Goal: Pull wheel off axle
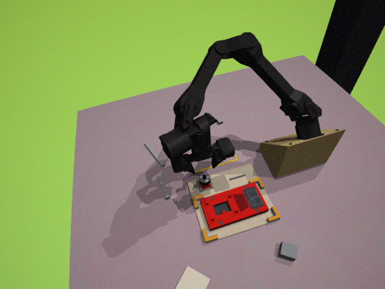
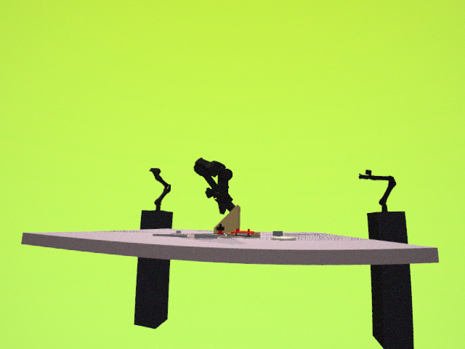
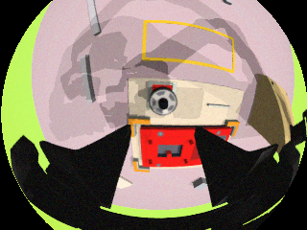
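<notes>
The grey and black wheel (image 1: 200, 179) (image 2: 220, 227) (image 3: 155, 102) sits on the upright axle (image 1: 204, 176) (image 3: 163, 103), above a small red base (image 1: 205, 187) on the pale board. The marked area, a yellow outline (image 1: 228, 161) (image 3: 144, 43), lies on the table behind the board; in the top view the gripper hides much of it. My gripper (image 1: 204, 170) (image 2: 223, 213) (image 3: 163, 130) is open and empty. It points down and hangs above the wheel, clear of it. In the wrist view the wheel shows beyond the fingertips, between their lines.
A red panel (image 1: 225, 221) (image 3: 179, 160) lies on the pale board (image 1: 245, 226) between orange corner brackets. Two grey bars (image 1: 154, 154) (image 1: 163, 187) lie to the left. A grey block (image 1: 288, 250) and a white piece (image 1: 194, 278) lie in front. The tan arm base (image 1: 303, 156) stands right.
</notes>
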Robot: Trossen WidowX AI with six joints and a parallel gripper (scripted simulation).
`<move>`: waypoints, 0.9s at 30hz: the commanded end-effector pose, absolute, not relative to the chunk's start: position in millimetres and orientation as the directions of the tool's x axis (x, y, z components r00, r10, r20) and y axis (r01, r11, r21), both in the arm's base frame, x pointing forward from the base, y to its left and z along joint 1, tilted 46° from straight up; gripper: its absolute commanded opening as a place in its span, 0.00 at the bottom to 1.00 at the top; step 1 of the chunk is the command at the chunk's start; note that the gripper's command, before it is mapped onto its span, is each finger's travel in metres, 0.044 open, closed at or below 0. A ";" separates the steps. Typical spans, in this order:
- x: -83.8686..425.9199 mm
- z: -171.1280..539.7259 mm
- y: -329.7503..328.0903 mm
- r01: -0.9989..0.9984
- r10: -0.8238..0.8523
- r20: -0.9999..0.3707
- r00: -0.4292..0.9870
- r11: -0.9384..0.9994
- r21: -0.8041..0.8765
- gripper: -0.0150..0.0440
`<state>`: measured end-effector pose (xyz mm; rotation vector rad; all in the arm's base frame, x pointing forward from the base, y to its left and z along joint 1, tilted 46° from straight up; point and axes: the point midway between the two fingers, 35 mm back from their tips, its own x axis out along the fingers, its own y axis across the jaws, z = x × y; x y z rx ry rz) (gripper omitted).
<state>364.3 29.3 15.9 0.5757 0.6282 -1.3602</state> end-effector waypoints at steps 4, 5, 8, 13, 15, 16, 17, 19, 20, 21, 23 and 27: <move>361.8 22.2 22.6 0.991 -0.704 -0.703 0.102 0.130 0.014 0.76; 362.1 21.0 21.7 0.991 -0.704 -0.703 0.102 0.130 0.014 0.76; 364.9 10.8 13.0 0.991 -0.703 -0.704 0.102 0.130 0.014 0.76; 370.1 -21.7 -17.5 0.991 -0.704 -0.702 0.103 0.130 0.014 0.76; 369.8 -30.6 -27.3 0.991 -0.706 -0.701 0.102 0.130 0.014 0.76; 369.4 -31.3 -28.4 0.991 -0.706 -0.701 0.102 0.130 0.014 0.76; 369.3 -31.6 -28.8 0.991 -0.706 -0.701 0.102 0.130 0.014 0.76; 369.3 -31.6 -28.8 0.991 -0.706 -0.701 0.102 0.130 0.014 0.76; 369.3 -31.6 -28.8 0.991 -0.706 -0.701 0.102 0.130 0.014 0.76; 369.4 -28.1 -28.6 0.993 -0.704 -0.704 0.098 0.119 0.020 0.72; 369.4 -28.1 -28.6 0.993 -0.704 -0.704 0.098 0.119 0.020 0.63; 369.4 -28.1 -28.6 0.993 -0.704 -0.704 0.098 0.119 0.020 0.58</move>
